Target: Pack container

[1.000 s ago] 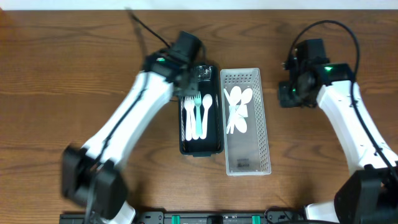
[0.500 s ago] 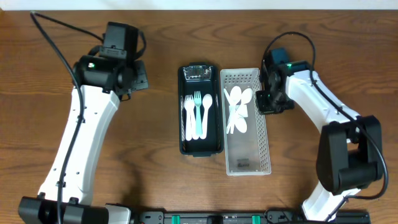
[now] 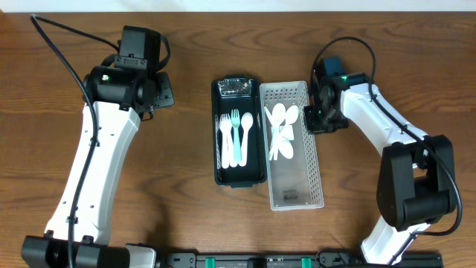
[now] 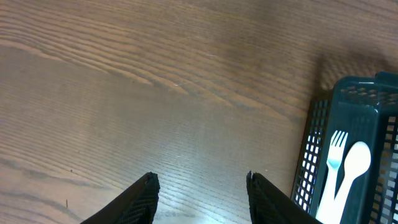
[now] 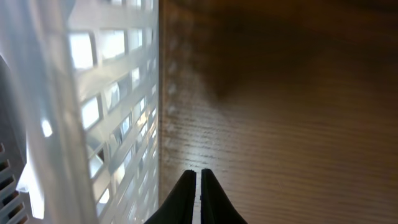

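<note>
A dark green basket at the table's middle holds white and teal forks and a spoon. It also shows at the right edge of the left wrist view. A white perforated basket next to it holds white spoons; its wall fills the left of the right wrist view. My left gripper is open and empty over bare wood, left of the green basket. My right gripper is shut and empty, low against the white basket's right wall.
The table is brown wood. Black cables run from both arms toward the back edge. A clear lid or packet lies at the far end of the green basket.
The left arm swung left away from the green basket and now holds still. The right gripper came in against the white basket's wall, and the basket's far end has shifted slightly left.
</note>
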Tool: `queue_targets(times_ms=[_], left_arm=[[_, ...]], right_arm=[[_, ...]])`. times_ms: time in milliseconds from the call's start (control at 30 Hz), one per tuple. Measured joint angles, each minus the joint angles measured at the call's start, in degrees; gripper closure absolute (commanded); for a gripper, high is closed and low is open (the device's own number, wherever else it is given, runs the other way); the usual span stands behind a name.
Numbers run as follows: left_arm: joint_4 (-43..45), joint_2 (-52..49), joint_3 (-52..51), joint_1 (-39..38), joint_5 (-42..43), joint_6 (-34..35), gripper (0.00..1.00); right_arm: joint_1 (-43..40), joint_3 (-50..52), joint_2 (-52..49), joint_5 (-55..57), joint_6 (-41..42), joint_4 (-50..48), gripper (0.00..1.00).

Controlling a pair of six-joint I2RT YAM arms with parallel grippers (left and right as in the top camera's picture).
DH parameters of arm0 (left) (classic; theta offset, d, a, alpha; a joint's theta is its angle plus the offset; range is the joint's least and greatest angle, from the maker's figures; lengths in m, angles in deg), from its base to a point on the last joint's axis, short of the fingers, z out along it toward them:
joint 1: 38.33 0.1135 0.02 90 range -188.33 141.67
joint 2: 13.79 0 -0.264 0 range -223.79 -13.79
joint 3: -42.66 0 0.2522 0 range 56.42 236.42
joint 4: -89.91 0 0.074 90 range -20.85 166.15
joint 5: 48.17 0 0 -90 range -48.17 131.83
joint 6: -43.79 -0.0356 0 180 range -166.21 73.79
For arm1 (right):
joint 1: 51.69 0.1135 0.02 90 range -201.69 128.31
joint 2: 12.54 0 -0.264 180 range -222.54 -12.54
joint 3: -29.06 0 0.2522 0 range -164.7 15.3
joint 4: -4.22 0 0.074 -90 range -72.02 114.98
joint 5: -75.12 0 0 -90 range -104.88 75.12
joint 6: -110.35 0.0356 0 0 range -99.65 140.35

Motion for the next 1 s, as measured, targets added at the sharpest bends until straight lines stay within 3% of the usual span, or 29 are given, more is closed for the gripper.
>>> queue_targets(times_ms=[200,367,633,1000], left_arm=[[-0.4,0.0,0.0,0.0,0.0,0.0,0.51],[-0.4,0.0,0.0,0.0,0.0,0.0,0.51],[-0.4,0.0,0.0,0.0,0.0,0.0,0.51],[-0.4,0.0,0.0,0.0,0.0,0.0,0.5]], right_arm=[[-0.9,-10.4,-0.3,4.0,-0.1,2.8,0.92],[-0.3,-18.8,-0.2,2.5,-3.9,2.8,0.99],[4.9,-19.3,-1.0,-1.1,-11.6,3.2,0.99],[6.6,-19.1,-10.3,-1.9,-14.6,-1.4,0.98]])
